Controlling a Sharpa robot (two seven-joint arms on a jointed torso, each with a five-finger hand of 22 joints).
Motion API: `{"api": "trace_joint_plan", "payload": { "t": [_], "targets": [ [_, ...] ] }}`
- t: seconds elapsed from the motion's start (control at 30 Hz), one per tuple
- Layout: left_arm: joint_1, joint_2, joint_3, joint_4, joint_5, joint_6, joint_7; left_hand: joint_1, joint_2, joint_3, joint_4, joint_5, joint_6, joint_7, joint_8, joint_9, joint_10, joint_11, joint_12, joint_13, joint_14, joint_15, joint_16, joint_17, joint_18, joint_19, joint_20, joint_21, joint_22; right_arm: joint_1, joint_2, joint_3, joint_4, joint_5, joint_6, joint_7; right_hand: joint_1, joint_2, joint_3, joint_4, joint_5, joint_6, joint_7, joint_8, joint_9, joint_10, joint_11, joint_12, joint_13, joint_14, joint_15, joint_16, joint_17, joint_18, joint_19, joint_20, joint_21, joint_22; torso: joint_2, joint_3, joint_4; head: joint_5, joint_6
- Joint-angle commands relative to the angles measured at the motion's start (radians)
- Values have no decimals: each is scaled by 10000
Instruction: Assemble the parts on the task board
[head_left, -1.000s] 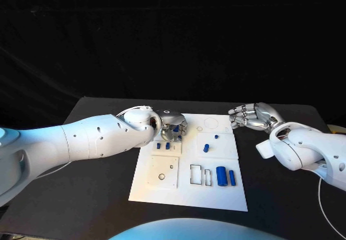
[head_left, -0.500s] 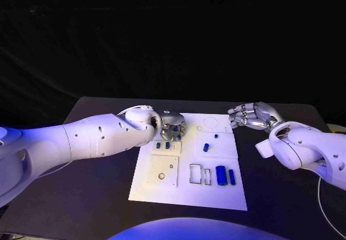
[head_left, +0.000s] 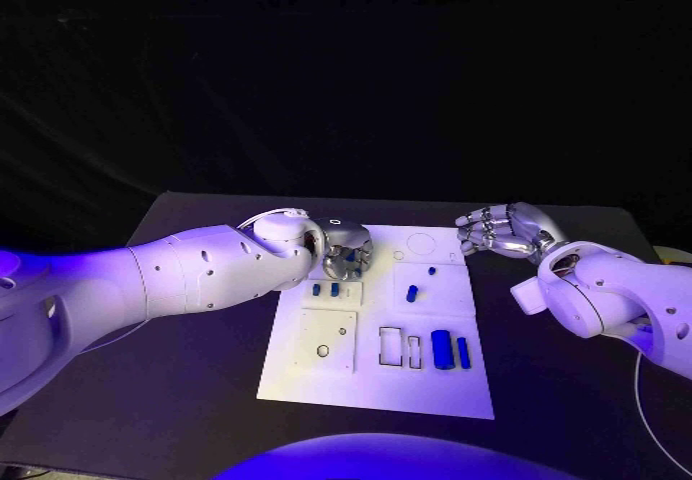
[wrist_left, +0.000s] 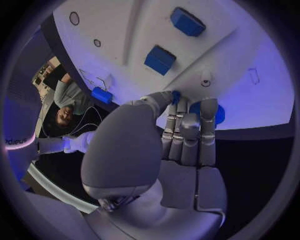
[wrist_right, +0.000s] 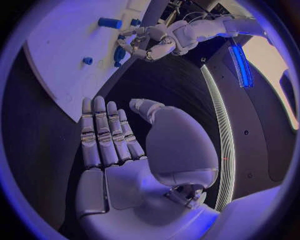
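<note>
Black desk (head_left: 188, 360) carries the white task board (head_left: 361, 385) at its middle. Blue parts (head_left: 443, 350) lie near the board's right edge. Left hand (head_left: 343, 252) pinches a small blue part (wrist_left: 176, 95) over the board's far-left corner. Right hand (head_left: 502, 232) hovers beyond the board's far-right corner, fingers (wrist_right: 103, 132) spread, holding nothing.

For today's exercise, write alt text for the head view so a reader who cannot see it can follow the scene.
The left robot hand reaches over the far left corner of the white task board on a black table. The right robot hand hovers empty beside the board's far right corner. Small blue parts sit on the board.
</note>
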Motion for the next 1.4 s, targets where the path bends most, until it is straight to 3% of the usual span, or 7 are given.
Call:
{"api": "trace_joint_plan", "payload": {
  "t": [0.03, 0.13, 0.3, 0.67, 0.87, 1.13, 1.4],
  "targets": [
    [-46, 27, -22, -38, -18, 203, -111, 145, 46, 128, -135, -43, 118, -1, -58, -19, 141, -22, 10, 38, 154, -11, 116, 172, -146, 151, -2, 207, 210, -5, 7, 3, 16, -94, 156, 112, -73, 10, -30, -2, 43, 75, 552, 21, -16, -21, 14, 33, -15, 50, 32, -34, -16, 104, -17, 44, -22, -10, -1, 2, -2, -7, -18],
    [-47, 29, -23, -49, -18, 171, -108, 343, 136, 360, -509, -54, 199, -6, -131, -66, 363, -60, 38, 118, 374, -66, 299, 493, -191, 292, -60, 585, 568, -5, 8, 3, 15, -94, 157, 117, -65, 22, -24, -15, 54, 76, 554, 23, -26, -30, 15, 50, -20, 60, 31, -51, -18, 104, -8, 43, -17, -51, -8, 2, -1, -7, -12],
    [-48, 15, -22, -47, 9, 35, -38, 387, 181, 572, -837, -56, 301, -1, -216, -123, 500, -63, 14, 199, 531, -82, 425, 711, -240, 395, -82, 968, 943, -6, 9, 3, 15, -94, 157, 126, -65, 22, -24, -15, 54, 76, 554, 23, -26, -30, 15, 50, -20, 60, 31, -51, -18, 104, -8, 43, -17, -51, -9, 0, 4, -16, -4],
    [-59, -84, -11, 93, 341, -683, 378, 275, 192, 683, -1034, -62, 390, 23, -295, -174, 681, -69, 4, 304, 673, -90, 519, 882, -292, 535, -82, 1287, 1272, -19, 18, 4, 5, -94, 158, 153, -69, 30, -23, -12, 55, 78, 554, 25, -27, -31, 15, 54, -21, 62, 32, -55, -18, 104, -6, 43, -16, -60, -16, -8, 3, -10, 71],
    [-60, -331, 130, 421, 554, -911, 494, 142, 183, 673, -1043, -63, 453, 40, -309, -184, 725, -66, -32, 340, 705, -83, 526, 866, -298, 538, -70, 1329, 1309, -27, 17, 4, -3, -94, 156, 161, -69, 30, -23, -12, 55, 78, 554, 25, -27, -31, 15, 54, -21, 62, 32, -55, -18, 104, -6, 43, -16, -60, -21, 1, 5, 7, 98],
    [-51, -945, 437, 1076, 744, -980, 449, 25, 161, 645, -1039, -65, 495, 39, -322, -190, 759, -73, -70, 366, 726, -84, 530, 860, -301, 532, -58, 1341, 1323, -30, 0, 4, -5, -94, 149, 163, -69, 30, -23, -12, 55, 78, 554, 25, -27, -31, 15, 54, -21, 62, 32, -55, -18, 104, -6, 43, -16, -60, -31, 2, 32, 36, 140],
    [-48, -1507, 558, 1363, 824, -803, 308, -25, 157, 633, -1032, -65, 514, 35, -327, -192, 774, -79, -92, 376, 725, -85, 523, 832, -306, 543, -53, 1352, 1341, -31, -25, 4, 3, -94, 142, 157, -69, 30, -23, -12, 55, 78, 554, 25, -27, -31, 15, 54, -21, 62, 32, -55, -18, 104, -6, 43, -16, -60, -21, 2, 31, 56, 136]
  ]
}}
